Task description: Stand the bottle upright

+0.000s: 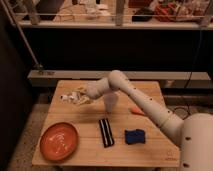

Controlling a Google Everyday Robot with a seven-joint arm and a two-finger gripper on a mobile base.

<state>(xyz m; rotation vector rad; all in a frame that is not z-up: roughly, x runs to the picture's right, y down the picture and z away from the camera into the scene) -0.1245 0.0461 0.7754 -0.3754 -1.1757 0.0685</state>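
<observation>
The gripper [76,96] is well above the left rear part of the wooden table [150,92], at the end of the white arm that reaches in from the lower right. A small white bottle [67,97] shows right at the gripper's tip; I cannot tell whether it lies down or is tilted, or whether the gripper holds it. A translucent white cup [111,103] stands upright just right of the gripper, partly behind the arm.
An orange-red plate [59,140] sits at the front left. A black oblong object [105,132] lies at the front middle, with a blue object [135,136] to its right. A small orange item [138,111] lies by the arm. A railing stands behind the table.
</observation>
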